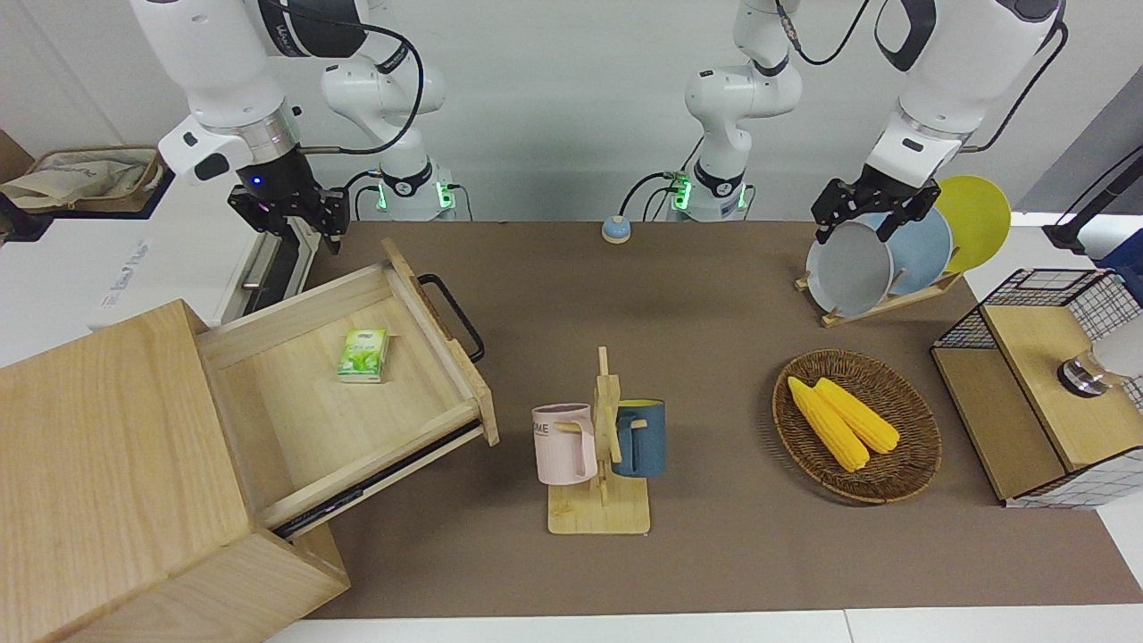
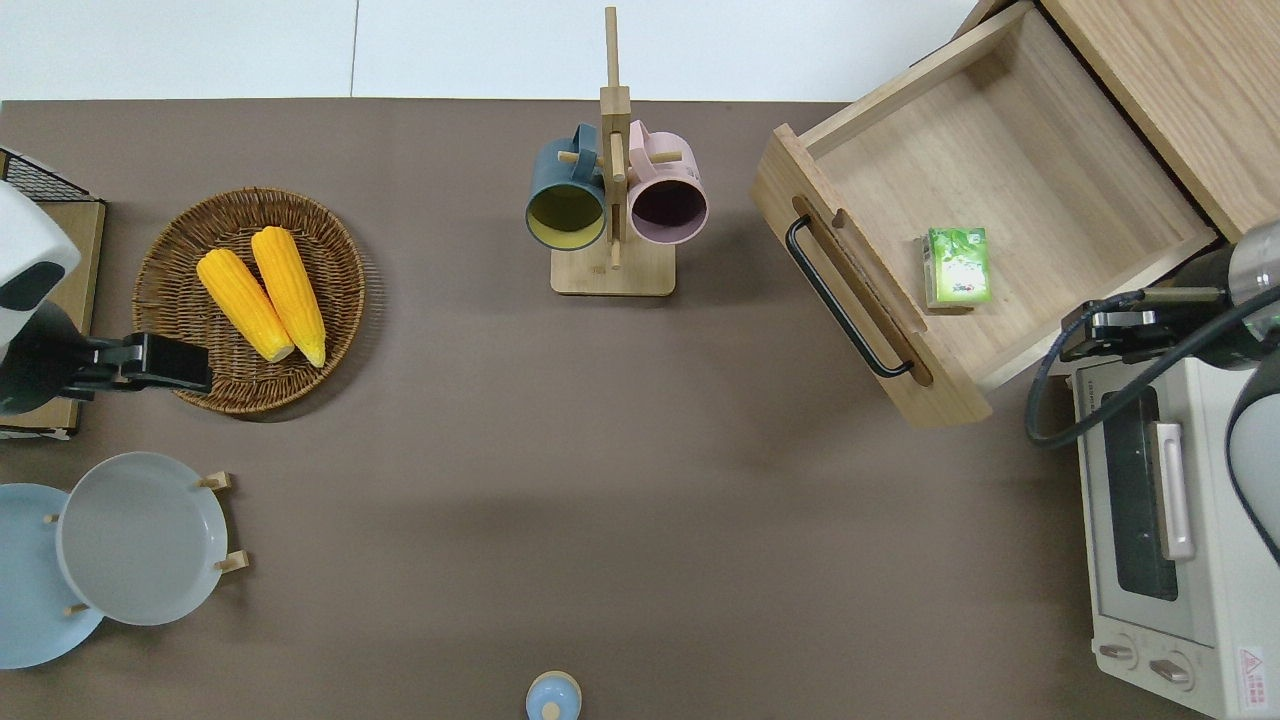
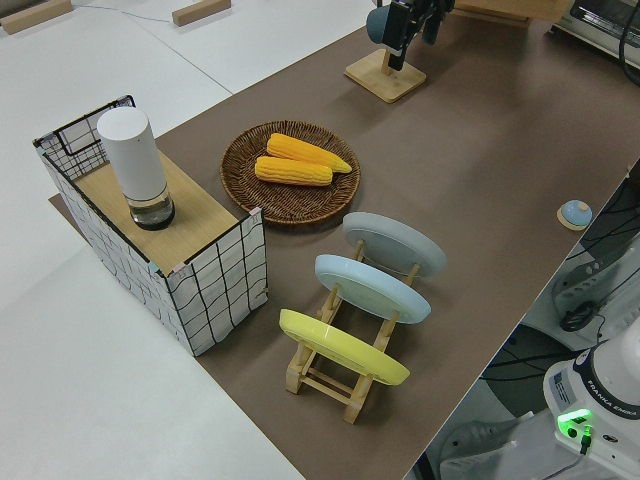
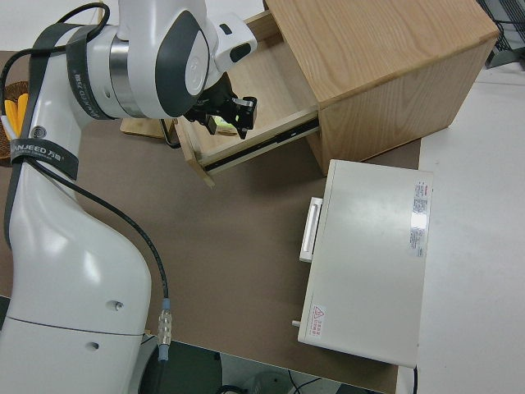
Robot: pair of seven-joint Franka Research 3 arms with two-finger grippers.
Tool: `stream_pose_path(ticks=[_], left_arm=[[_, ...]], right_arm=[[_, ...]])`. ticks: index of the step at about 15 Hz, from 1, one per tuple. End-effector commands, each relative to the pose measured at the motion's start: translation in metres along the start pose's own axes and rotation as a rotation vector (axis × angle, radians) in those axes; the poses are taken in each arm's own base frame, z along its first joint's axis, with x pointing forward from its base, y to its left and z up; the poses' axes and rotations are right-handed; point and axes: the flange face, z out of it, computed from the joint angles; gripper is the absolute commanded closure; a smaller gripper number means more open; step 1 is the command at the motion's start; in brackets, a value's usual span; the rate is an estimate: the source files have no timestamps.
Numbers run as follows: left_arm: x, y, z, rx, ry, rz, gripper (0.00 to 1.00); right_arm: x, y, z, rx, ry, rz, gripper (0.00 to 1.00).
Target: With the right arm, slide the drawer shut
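In the front view the right arm (image 1: 223, 80) reaches down at its own end of the desk (image 1: 714, 554), and its gripper (image 1: 287, 214) hangs in the air with nothing between the fingers; how far they are spread cannot be told. The drawer (image 1: 357, 393) stands pulled well out of the pale cabinet (image 1: 98, 464), lower in this view than the gripper, and its black bar handle (image 1: 454, 314) is well apart from the gripper, toward the middle of the desk. A small green carton (image 1: 362, 355) lies on the drawer floor. The left arm is parked.

In the overhead view the gripper (image 2: 1100, 334) sits over the gap between the drawer's side wall (image 2: 1040, 350) and the toaster oven (image 2: 1170, 520), empty, touching neither. The handle (image 2: 845, 300) is away from it across the drawer.

In the right side view the gripper (image 4: 225, 113) hangs over the open drawer (image 4: 246, 139), just beside the cabinet (image 4: 385, 74).
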Motion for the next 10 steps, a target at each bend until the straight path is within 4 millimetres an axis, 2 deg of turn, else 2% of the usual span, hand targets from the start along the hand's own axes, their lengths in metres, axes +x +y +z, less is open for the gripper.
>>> stream_pose_path(ticks=[1,4,10], left_arm=[[-0.004,0.000,-0.002,0.013,-0.007,0.010,0.00],[-0.004,0.000,-0.002,0.013,-0.007,0.010,0.00],[-0.004,-0.001,-0.002,0.013,-0.007,0.009,0.00]], right_arm=[[-0.004,0.002,-0.002,-0.014,-0.015,-0.025,1.000],[-0.005,0.006,-0.005,-0.012,-0.013,-0.020,1.000],[-0.014,-0.006,-0.016,-0.017,-0.029,-0.021,1.000]])
